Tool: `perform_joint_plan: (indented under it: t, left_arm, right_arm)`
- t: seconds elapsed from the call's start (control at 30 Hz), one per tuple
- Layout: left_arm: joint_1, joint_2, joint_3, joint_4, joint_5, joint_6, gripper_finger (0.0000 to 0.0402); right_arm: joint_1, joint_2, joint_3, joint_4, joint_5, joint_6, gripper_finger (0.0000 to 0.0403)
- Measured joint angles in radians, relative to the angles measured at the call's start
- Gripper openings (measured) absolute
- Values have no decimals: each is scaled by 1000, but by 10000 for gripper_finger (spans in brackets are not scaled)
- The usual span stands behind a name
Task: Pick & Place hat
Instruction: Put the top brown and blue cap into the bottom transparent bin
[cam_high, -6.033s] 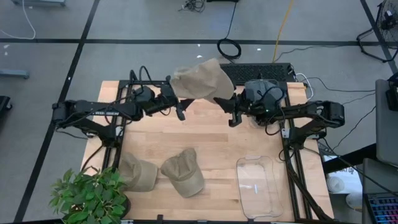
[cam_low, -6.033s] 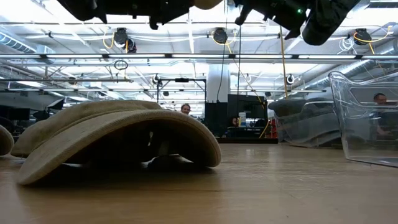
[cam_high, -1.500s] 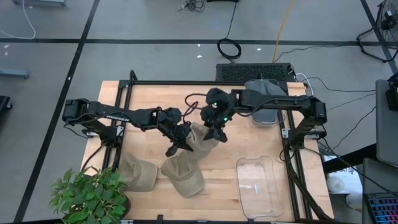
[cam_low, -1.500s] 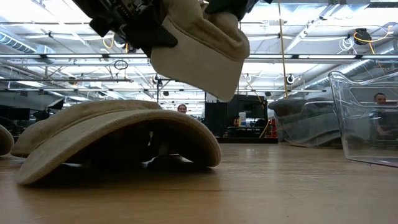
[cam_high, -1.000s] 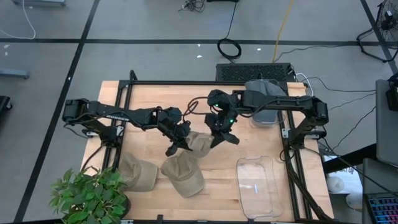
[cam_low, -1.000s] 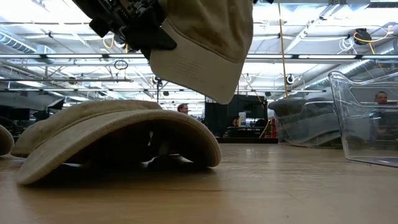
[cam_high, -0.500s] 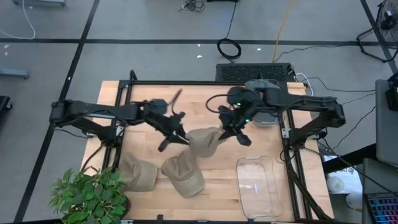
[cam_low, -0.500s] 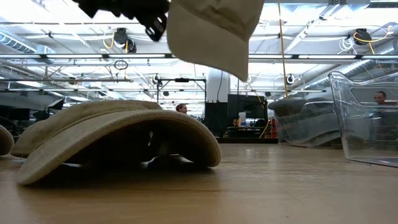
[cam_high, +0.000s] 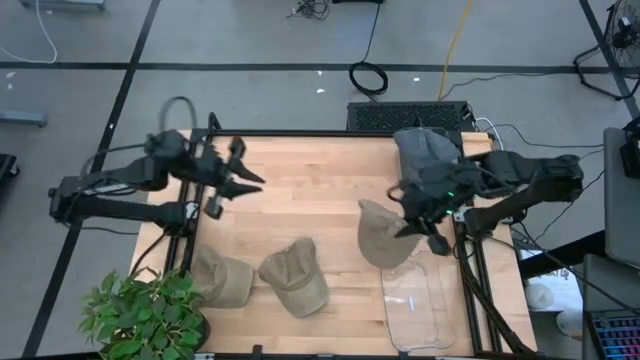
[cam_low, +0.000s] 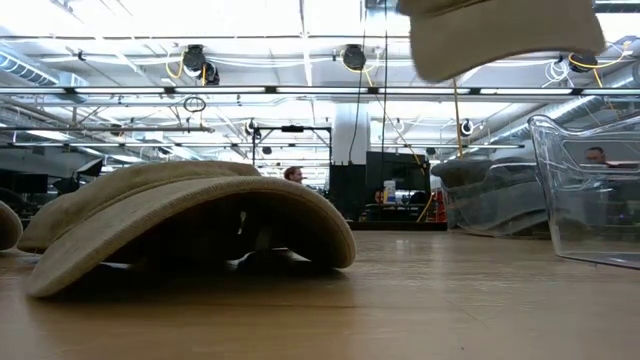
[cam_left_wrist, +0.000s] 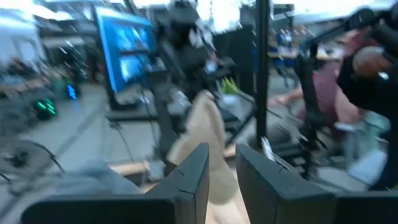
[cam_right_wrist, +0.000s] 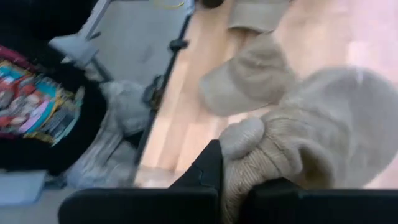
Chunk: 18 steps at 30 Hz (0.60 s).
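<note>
My right pincer (cam_high: 418, 226) is clenched on the tan cap (cam_high: 376, 234), which hangs beside it, clear of the counter (cam_high: 320, 195) and just short of the clear bin (cam_high: 418, 300), presumably its destination. Left pincer (cam_high: 243, 172) is slightly parted, empty.

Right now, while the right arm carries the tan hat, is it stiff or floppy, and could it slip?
Probably floppy: the hat hangs bunched from the right gripper. Likely light, held only by a fold. It could slip, since the fingers pinch soft cloth.
</note>
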Motion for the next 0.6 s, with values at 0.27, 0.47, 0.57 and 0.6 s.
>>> perform_joint_plan:
  t: [0.27,0.47,0.57,0.6]
  left_arm:
    - [7,-107,0,4,-47,3,88]
    - [7,-113,0,4,-47,-6,88]
    - [7,-106,0,4,-47,-6,88]
    - [7,-105,0,3,-47,-6,88]
  right_arm:
    - [256,-51,-4,-87,123,147,0]
    - [457,-65,-80,-41,230,309,0]
    - [554,-65,-139,3,300,396,0]
    - [585,-64,-159,31,314,421,0]
